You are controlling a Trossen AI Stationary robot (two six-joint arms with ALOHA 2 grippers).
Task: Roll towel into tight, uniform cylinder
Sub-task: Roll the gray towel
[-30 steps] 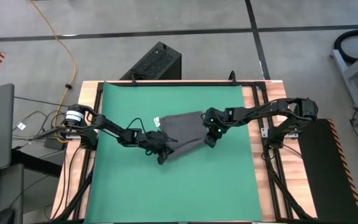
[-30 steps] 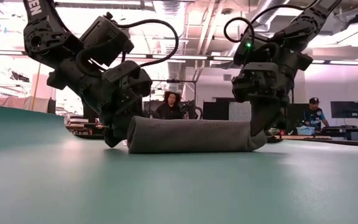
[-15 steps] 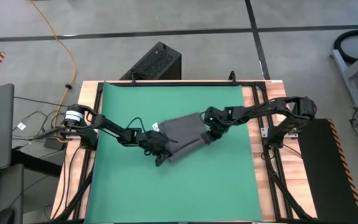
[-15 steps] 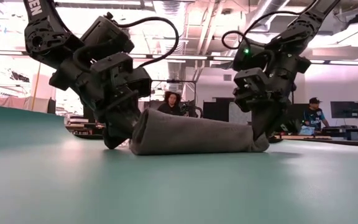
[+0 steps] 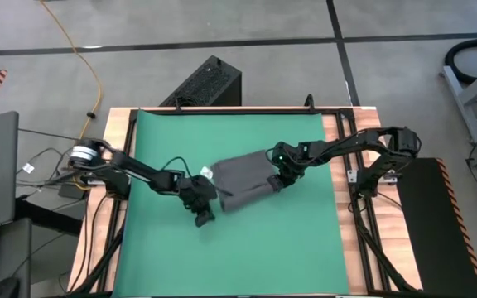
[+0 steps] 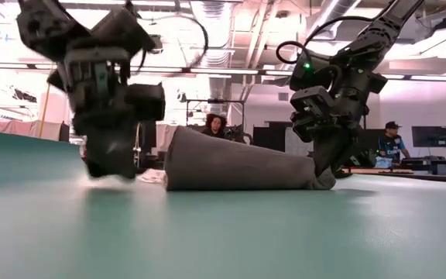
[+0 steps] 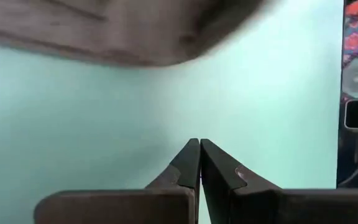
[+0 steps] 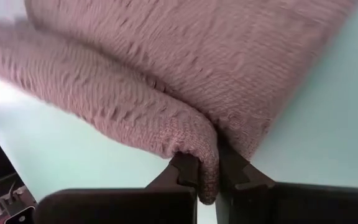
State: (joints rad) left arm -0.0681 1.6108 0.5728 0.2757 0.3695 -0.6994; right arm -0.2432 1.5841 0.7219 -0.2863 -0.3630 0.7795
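Towel (image 5: pixel 245 179) pinched in right end effector (image 8: pixel 207 175)

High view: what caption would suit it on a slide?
Right pincer pinches one end of the partly rolled grey towel on the green mat; left pincer, shut, sits just off the other end.

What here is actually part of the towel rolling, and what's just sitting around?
Part of the job:
- towel
- right gripper, pinching the towel's edge
- left gripper, shut, apart from the towel
- green mat underneath

Just around:
- black box on the floor
- yellow cable
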